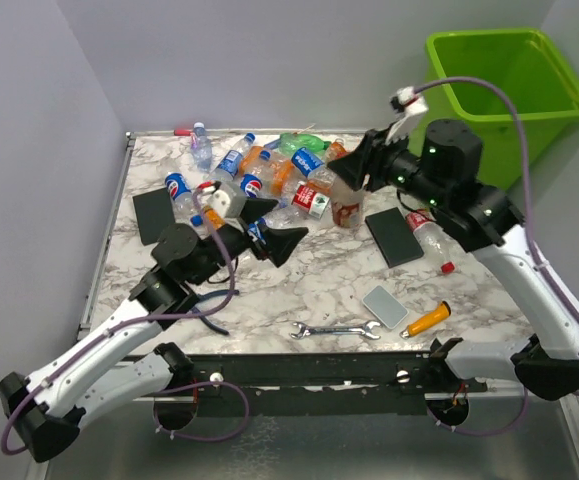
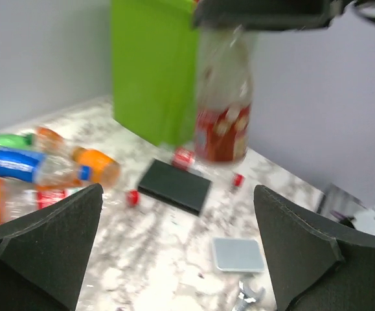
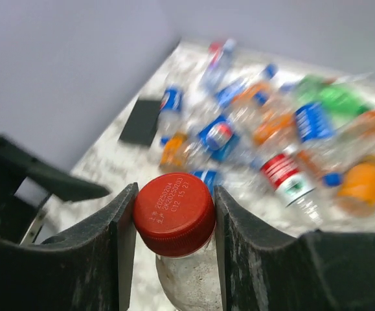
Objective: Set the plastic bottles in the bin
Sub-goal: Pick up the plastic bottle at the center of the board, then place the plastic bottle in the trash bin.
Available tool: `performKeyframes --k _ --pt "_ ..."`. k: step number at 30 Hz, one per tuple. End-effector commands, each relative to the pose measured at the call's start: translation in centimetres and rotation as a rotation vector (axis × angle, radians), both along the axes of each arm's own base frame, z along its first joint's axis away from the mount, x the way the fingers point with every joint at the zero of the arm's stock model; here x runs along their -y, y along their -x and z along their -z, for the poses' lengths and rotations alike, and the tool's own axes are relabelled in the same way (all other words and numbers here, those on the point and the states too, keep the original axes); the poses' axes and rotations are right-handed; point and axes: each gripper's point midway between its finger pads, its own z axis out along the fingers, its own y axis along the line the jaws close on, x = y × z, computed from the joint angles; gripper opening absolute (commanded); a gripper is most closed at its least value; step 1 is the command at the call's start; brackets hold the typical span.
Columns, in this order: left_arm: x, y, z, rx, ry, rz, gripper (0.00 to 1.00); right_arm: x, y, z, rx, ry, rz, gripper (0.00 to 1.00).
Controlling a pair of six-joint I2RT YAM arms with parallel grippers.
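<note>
I am holding one clear bottle (image 1: 347, 205) by its red cap (image 3: 174, 214), my right gripper (image 1: 357, 165) clenching on the cap so the body is hanging free above the table (image 1: 319, 285). I judge that this grip is letting it drop straight into the bin (image 1: 529, 110), which is standing beyond the far right corner. My left gripper (image 2: 177, 189) is gaping wide, grasping nothing, raised well above the other bottles (image 1: 269, 175) crowding the far left. A black slab (image 1: 394, 237) and one more bottle (image 1: 431, 238) are lying under my right arm. The wrench (image 1: 335, 330), grey slab (image 1: 384, 306) and screwdriver (image 1: 427, 320) are lying near the front, out of the way. Only the bin's rim is needing clearance.
</note>
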Motion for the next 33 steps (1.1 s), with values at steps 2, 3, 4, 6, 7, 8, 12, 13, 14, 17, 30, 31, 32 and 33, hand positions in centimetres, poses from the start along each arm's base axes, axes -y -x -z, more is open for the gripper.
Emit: performKeyframes --k 2,3,4,6,7,8,12,13,14,17,30,31,32,33 --pt "-7.9 -2.5 -1.1 0.153 -0.044 -0.41 0.99 11.0 -1.8 -11.3 0.317 0.029 0.516 0.01" --pt "-8.9 -2.5 -1.1 0.168 -0.04 -0.447 0.99 12.6 -2.1 -12.8 0.359 0.013 0.609 0.01" --pt "-9.4 -2.4 -0.8 0.186 -0.041 -0.468 0.99 14.4 -2.5 -14.3 0.4 0.0 0.713 0.01" --pt "-10.2 -2.4 0.0 0.197 -0.039 -0.496 0.99 17.6 -3.2 -17.1 0.495 0.005 0.918 0.01" --pt "-10.4 -2.4 0.6 0.189 -0.037 -0.51 0.99 19.2 -3.5 -18.4 0.548 0.003 1.023 0.01" --pt "-10.7 -2.5 1.3 0.181 -0.039 -0.523 0.99 20.7 -3.6 -19.8 0.605 -0.02 1.116 0.01" --pt "-11.9 -2.9 3.6 0.14 -0.03 -0.591 0.99 25.1 -5.8 -23.3 0.724 -0.083 1.311 0.0" --pt "-12.2 -2.9 3.9 0.137 -0.019 -0.603 0.99 26.5 -6.6 -23.6 0.737 -0.096 1.358 0.0" --pt "-12.4 -2.9 4.1 0.131 -0.009 -0.613 0.99 28.0 -7.3 -23.6 0.746 -0.127 1.413 0.0" --pt "-12.8 -2.8 4.1 0.123 0.013 -0.626 0.99 32.0 -10.7 -22.3 0.71 -0.172 1.515 0.01" --pt "-14.0 -2.7 4.5 0.097 0.026 -0.677 0.99 35.7 -22.9 -12.0 0.438 -0.102 1.421 0.49" --pt "-14.0 -2.7 4.5 0.097 0.026 -0.677 0.99 35.4 -23.2 -11.3 0.409 -0.109 1.405 0.63" --pt "-14.0 -2.7 4.5 0.097 0.023 -0.674 0.99 35.1 -23.4 -11.0 0.394 -0.115 1.389 0.66" --pt "-14.1 -2.6 4.4 0.1 0.026 -0.674 0.99 34.9 -23.6 -10.5 0.383 -0.113 1.375 0.71"
